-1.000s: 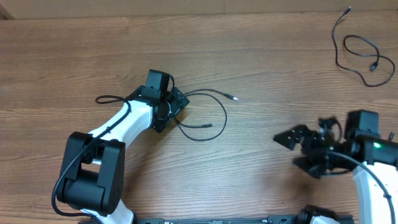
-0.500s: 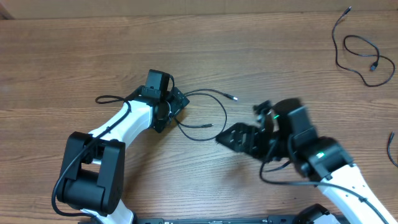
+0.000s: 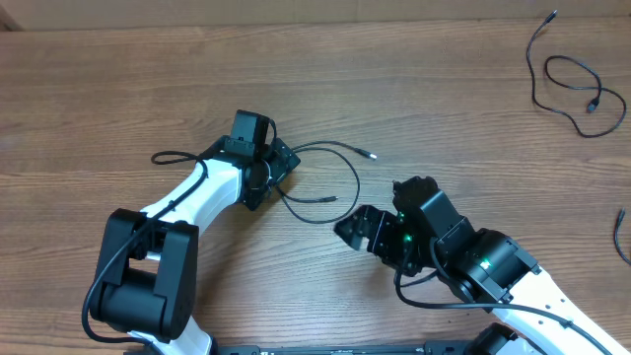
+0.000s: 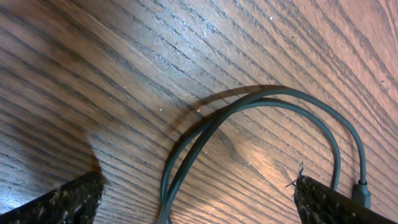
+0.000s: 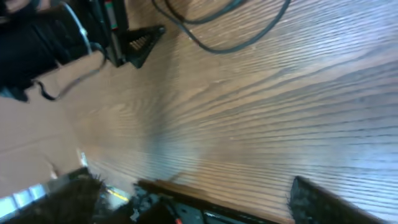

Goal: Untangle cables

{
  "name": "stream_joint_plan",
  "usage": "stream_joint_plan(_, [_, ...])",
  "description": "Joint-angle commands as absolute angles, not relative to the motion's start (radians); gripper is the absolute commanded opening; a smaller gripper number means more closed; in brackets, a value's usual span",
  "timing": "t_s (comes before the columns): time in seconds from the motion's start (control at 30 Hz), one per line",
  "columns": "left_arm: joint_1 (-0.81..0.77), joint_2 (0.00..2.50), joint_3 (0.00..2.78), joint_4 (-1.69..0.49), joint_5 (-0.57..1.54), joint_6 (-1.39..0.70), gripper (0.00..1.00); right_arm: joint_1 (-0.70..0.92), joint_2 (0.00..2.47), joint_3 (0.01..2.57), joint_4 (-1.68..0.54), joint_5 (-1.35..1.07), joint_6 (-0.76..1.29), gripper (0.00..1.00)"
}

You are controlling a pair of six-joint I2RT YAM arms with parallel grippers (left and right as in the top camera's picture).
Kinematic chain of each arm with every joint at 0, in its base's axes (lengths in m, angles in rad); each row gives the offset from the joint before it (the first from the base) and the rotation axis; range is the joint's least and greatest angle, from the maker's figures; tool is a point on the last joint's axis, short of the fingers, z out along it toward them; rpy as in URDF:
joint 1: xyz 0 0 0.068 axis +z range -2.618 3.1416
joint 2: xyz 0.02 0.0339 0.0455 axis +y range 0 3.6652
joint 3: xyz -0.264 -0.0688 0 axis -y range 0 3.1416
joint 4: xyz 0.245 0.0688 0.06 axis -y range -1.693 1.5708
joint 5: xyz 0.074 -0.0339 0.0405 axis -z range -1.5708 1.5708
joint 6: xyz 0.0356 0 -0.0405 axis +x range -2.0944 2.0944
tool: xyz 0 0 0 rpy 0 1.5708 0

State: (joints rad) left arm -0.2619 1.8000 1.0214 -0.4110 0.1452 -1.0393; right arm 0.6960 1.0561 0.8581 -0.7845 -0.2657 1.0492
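Observation:
One thin black cable lies looped over itself in the middle of the wooden table, one small plug [image 3: 373, 155] pointing right. My left gripper [image 3: 275, 170] stands over its left part, open. In the left wrist view two strands [image 4: 186, 168] cross side by side between its wide-apart fingers [image 4: 68, 200], gripper midpoint [image 4: 199, 208]. My right gripper [image 3: 363, 237] is just below and right of the loops, apart from them. It is open in the right wrist view [image 5: 199, 205], with only bare wood between its fingers. A cable curve [image 5: 236, 40] shows ahead.
Another thin black cable [image 3: 570, 81] lies coiled at the far right corner. A short piece of cord [image 3: 621, 237] shows at the right edge. A cable tail [image 3: 168, 157] runs out left of the left arm. The table's near edge [image 5: 205, 196] crosses the right wrist view.
My right arm has swung from the table's right side leftward to just below the tangled loops. The left arm and the cables have stayed put.

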Motion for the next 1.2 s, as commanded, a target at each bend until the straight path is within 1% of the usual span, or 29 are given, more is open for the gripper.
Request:
stream_joint_plan(0.0, [-0.257, 1.859, 0.971, -0.426, 0.096, -1.017, 0.99, 0.701, 1.051, 0.859, -0.791, -0.235, 1.066, 0.8])
stream_joint_plan(0.07, [-0.257, 1.859, 0.971, -0.426, 0.096, -1.017, 1.0, 0.701, 1.051, 0.859, -0.789, -0.224, 1.068, 0.79])
stream_joint_plan(0.1, [-0.257, 1.859, 0.971, -0.426, 0.096, -1.017, 1.0, 0.701, 1.051, 0.859, -0.78, -0.21, 1.069, 0.81])
stream_joint_plan(0.13, [-0.257, 1.859, 0.971, -0.425, 0.096, -1.017, 1.0, 0.701, 1.051, 0.859, -0.774, -0.194, 1.069, 0.99])
stream_joint_plan(0.17, [-0.257, 1.859, 0.971, -0.426, 0.096, -1.017, 1.0, 0.701, 1.051, 0.859, -0.771, -0.168, 1.069, 1.0])
stream_joint_plan(0.27, [-0.257, 1.859, 0.971, -0.425, 0.096, -1.017, 1.0, 0.701, 1.052, 0.859, -0.773, -0.097, 1.067, 1.0])
stream_joint_plan(0.6, [-0.257, 1.859, 0.971, -0.425, 0.096, -1.017, 0.99, 0.701, 1.052, 0.858, -0.836, -0.097, 1.067, 1.0])
stream_joint_plan(0.77, [-0.256, 1.859, 0.971, -0.376, 0.096, -1.017, 1.0, 0.701, 1.052, 0.858, -0.848, -0.097, 1.066, 1.0])
stream_joint_plan(1.07, [-0.257, 1.859, 0.971, -0.379, 0.112, -1.017, 1.0, 0.701, 1.052, 0.858, -0.848, -0.098, 1.067, 1.0])
stream_joint_plan(1.17, [-0.257, 1.859, 0.971, -0.424, 0.113, -1.016, 1.0, 0.701, 1.052, 0.858, -0.855, -0.098, 1.067, 1.0])
